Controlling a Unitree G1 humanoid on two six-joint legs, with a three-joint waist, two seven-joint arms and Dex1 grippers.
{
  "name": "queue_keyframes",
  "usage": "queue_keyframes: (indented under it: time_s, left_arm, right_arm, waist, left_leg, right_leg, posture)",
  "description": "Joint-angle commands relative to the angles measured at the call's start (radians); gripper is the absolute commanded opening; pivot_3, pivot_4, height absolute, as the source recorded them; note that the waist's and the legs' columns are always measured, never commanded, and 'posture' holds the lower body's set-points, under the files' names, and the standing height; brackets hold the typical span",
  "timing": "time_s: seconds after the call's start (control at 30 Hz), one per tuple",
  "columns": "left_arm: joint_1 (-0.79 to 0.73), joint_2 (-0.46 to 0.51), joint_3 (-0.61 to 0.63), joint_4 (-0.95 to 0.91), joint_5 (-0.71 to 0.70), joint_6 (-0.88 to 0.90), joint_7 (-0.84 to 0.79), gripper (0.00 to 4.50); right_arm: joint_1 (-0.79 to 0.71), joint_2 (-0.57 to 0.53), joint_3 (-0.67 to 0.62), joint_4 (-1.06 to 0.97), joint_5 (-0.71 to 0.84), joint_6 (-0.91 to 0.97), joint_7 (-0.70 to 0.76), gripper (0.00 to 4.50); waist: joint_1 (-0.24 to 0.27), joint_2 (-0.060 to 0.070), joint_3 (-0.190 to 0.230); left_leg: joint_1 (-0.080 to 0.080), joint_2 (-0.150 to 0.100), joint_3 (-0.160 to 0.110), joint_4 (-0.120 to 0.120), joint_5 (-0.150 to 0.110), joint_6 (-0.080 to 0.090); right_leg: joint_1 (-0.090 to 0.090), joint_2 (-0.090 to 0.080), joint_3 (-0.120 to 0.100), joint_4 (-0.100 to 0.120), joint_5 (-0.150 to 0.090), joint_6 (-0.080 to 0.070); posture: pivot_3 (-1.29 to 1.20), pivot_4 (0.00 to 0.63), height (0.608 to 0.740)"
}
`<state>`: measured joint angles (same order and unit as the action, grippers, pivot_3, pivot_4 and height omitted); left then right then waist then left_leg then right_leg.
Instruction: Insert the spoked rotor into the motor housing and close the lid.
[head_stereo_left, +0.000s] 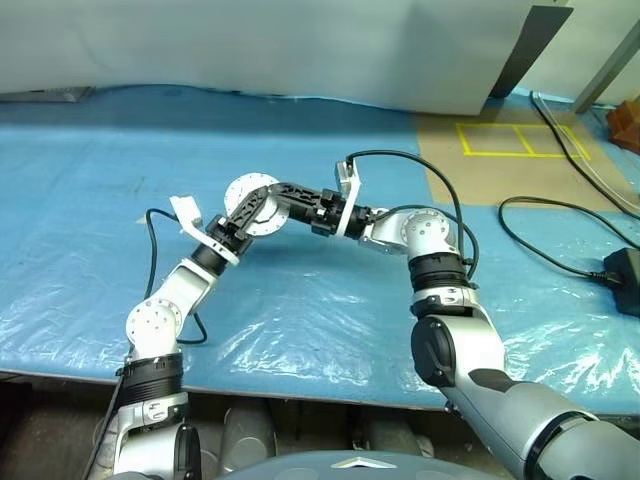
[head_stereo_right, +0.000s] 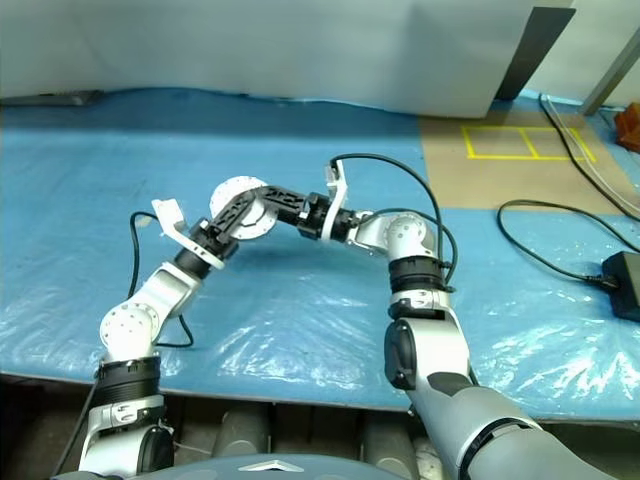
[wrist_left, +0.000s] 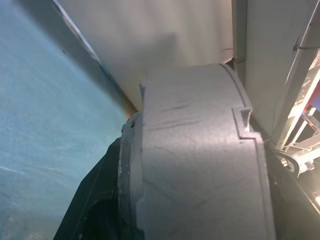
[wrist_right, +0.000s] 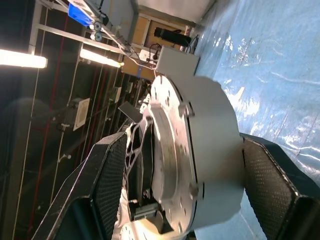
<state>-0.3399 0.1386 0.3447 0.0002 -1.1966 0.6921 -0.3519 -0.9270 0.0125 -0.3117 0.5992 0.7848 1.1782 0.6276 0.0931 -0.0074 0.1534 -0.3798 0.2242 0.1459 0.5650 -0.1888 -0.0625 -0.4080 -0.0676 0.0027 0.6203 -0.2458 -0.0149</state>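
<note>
Both my hands meet mid-air over the blue-covered desk on the motor housing. Left hand clamps it; right hand brackets it, fingers apart, not gripping. Housing looks closed, lid apparently on; rotor hidden, likely inside. Left: set it down.

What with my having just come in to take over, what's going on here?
Both arms meet in the air above the blue sheet. The left claw is gripping the round grey motor housing. The right claw reaches across and straddles the housing, with its fingers spread on either side rather than clamped on it.
</note>
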Motion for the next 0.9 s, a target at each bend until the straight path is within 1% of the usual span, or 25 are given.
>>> queue_keyframes:
  time_s: [0.03,0.1,0.2,0.33,0.47,0.6,0.73,0.83,0.9]
  left_arm:
    - [-0.072,0.063,0.123,0.011,-0.005,-0.095,0.026,2.71]
    - [-0.105,0.106,0.157,0.056,0.035,-0.141,0.039,2.71]
    - [-0.159,0.159,0.172,0.187,0.153,-0.229,0.071,2.71]
    - [-0.252,0.2,0.185,0.443,0.297,-0.35,0.098,2.71]
    - [-0.333,0.242,0.197,0.71,0.394,-0.449,0.048,2.71]
    - [-0.369,0.261,0.197,0.847,0.464,-0.506,0.04,2.71]
    - [-0.369,0.274,0.172,0.918,0.537,-0.531,0.036,2.71]
    - [-0.357,0.271,0.172,0.921,0.559,-0.542,0.027,3.4]
    - [-0.354,0.282,0.194,0.925,0.561,-0.549,0.046,4.03]
  right_arm:
    - [-0.035,0.011,-0.009,-0.003,0.023,-0.006,0.003,3.51]
    - [-0.036,0.013,-0.008,0.002,0.021,-0.01,0.0,3.51]
    - [-0.038,0.015,-0.004,0.003,0.017,-0.017,0.001,3.51]
    - [-0.036,0.02,0.012,0.007,0.003,-0.036,0.002,3.51]
    - [-0.03,0.021,0.023,-0.002,-0.002,-0.043,0.001,3.51]
    - [-0.022,0.016,0.027,-0.014,-0.007,-0.047,-0.005,3.51]
    - [-0.018,0.013,0.03,-0.016,-0.011,-0.054,-0.009,3.51]
    - [-0.015,0.016,0.037,-0.016,-0.014,-0.058,-0.009,3.56]
    - [-0.015,0.019,0.042,-0.015,-0.015,-0.061,-0.006,3.56]
  waist:
    - [-0.003,0.0,0.0]
    - [-0.005,0.0,0.0]
    - [-0.001,0.0,0.0]
    - [0.006,-0.001,0.0]
    - [0.008,-0.004,0.002]
    - [0.01,-0.006,0.002]
    - [0.004,-0.006,0.002]
    - [0.003,-0.006,0.002]
    - [0.004,-0.006,0.002]
  left_leg:
    - [0.0,0.0,0.0,0.0,0.0,0.0]
    - [0.0,0.0,0.0,0.0,0.0,0.0]
    - [0.0,0.0,0.0,0.0,0.0,0.0]
    - [0.0,-0.001,-0.001,0.001,0.0,0.0]
    - [-0.001,-0.001,-0.002,0.003,0.0,0.0]
    - [-0.002,0.0,-0.005,0.004,0.0,0.0]
    - [-0.002,0.0,-0.005,0.005,0.0,0.0]
    - [-0.001,0.0,-0.005,0.005,0.0,0.0]
    - [-0.001,0.0,-0.005,0.005,0.0,0.0]
  right_leg:
    - [0.0,0.0,0.0,0.0,0.0,0.0]
    - [0.0,0.0,0.0,0.001,0.0,0.0]
    - [0.0,0.0,0.0,0.0,0.0,0.0]
    - [0.001,-0.001,-0.001,0.0,0.0,0.0]
    - [0.001,-0.001,-0.001,0.001,0.0,0.0]
    - [0.001,-0.001,-0.003,0.002,0.0,0.0]
    - [0.001,-0.001,-0.003,0.003,0.0,0.0]
    - [0.002,-0.001,-0.002,0.004,0.0,0.0]
    - [0.002,-0.001,-0.002,0.004,0.0,0.0]
  posture:
    - [0.0,0.15,0.74]
    - [0.0,0.15,0.74]
    - [0.0,0.15,0.74]
    - [0.0,0.15,0.74]
    - [0.0,0.15,0.74]
    - [0.0,0.15,0.74]
    - [0.0,0.15,0.74]
    - [0.0,0.15,0.74]
    - [0.0,0.15,0.74]
